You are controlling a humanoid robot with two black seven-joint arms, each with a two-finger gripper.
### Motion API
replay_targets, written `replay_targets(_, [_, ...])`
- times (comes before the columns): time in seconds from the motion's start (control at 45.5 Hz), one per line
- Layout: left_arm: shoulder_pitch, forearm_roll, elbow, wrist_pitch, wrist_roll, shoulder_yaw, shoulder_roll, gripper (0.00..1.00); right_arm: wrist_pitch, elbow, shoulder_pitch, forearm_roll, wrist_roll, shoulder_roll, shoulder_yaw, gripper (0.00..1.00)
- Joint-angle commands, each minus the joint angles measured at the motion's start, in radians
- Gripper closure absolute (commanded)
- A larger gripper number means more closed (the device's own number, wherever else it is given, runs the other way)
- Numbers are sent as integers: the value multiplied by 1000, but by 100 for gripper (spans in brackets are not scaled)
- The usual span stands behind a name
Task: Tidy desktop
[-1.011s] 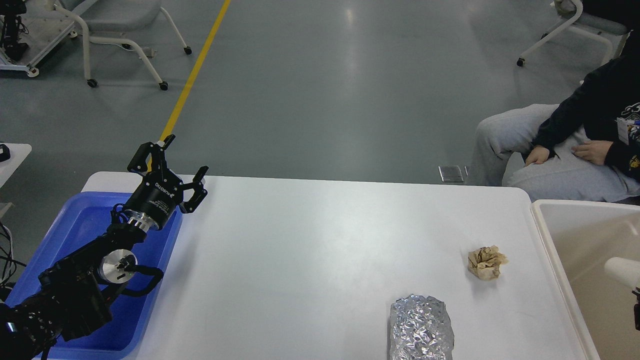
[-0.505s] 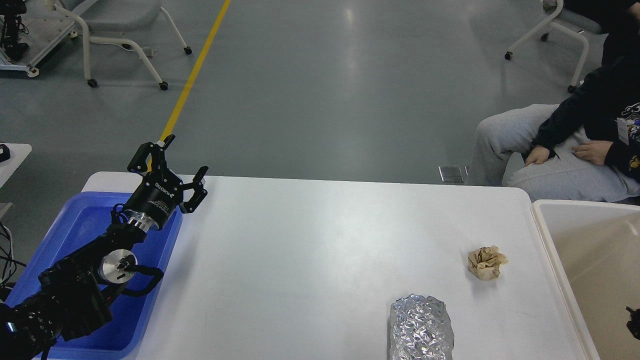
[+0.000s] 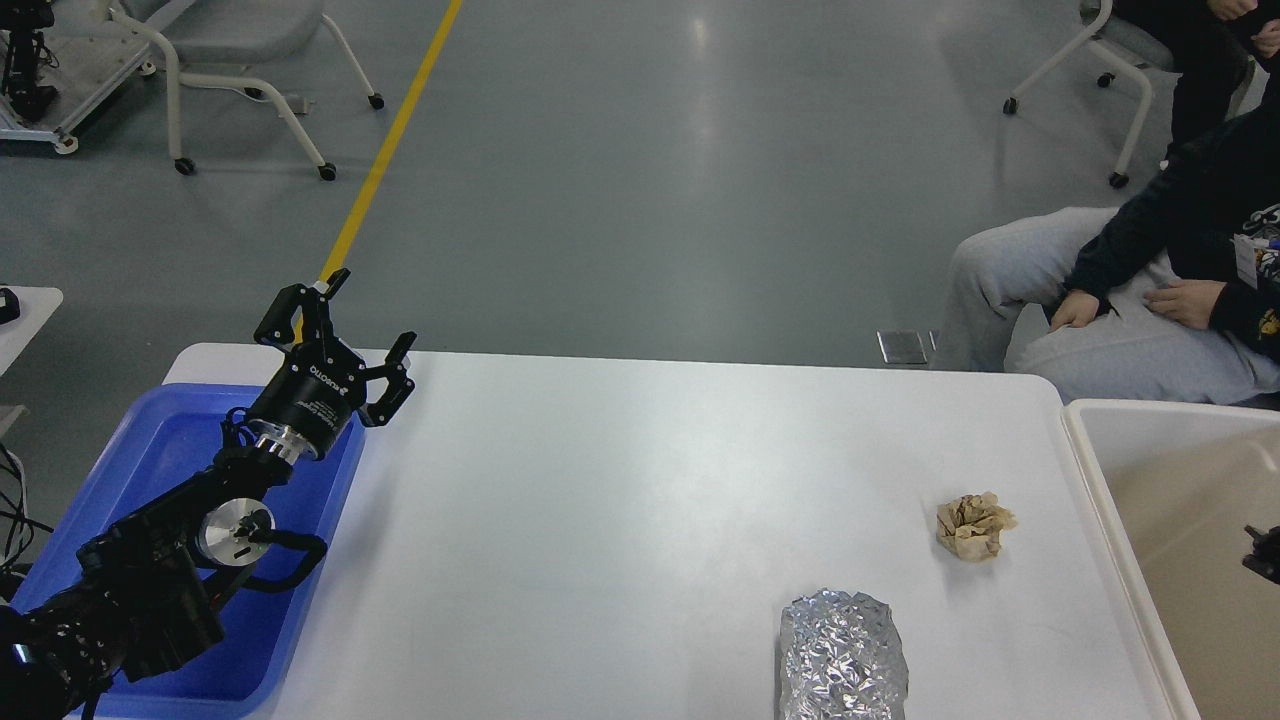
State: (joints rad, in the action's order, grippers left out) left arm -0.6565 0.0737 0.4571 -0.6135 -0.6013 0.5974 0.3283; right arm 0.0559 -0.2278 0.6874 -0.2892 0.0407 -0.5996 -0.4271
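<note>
The foil wad (image 3: 843,655) and right hand (image 3: 1262,552) are edge-cropped.

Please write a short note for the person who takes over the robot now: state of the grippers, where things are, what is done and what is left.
Left gripper: open, empty, above the far corner of the blue tray.
Right gripper: only a dark tip shows at the right edge, over the beige bin; state unclear.
Desktop: a foil lump at the near edge and a crumpled paper ball beside the bin.
Done: cannot tell from this view.
Left: clear both.

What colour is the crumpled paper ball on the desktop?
Light tan crumpled paper ball, seen in the head view.
</note>
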Motion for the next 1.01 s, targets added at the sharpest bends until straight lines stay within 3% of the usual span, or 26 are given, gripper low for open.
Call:
replay_targets(0.0, [0,0,0,0,0,-1,0,0,110,-254,50,-4,-1,-117,-165,0])
replay_targets(0.132, [0,0,0,0,0,-1,0,0,166,-429,54,-4,-1,-166,-219,0])
replay_targets(0.286, [1,0,0,0,0,-1,0,0,171,-545,70,-4,-1,-134,-361,0])
replay_targets(0.703, [0,0,0,0,0,-1,0,0,189,-542,165,1,-1,136,-392,0])
replay_targets(0.989, [1,0,0,0,0,-1,0,0,255,-547,146,1,-1,241,-391,0])
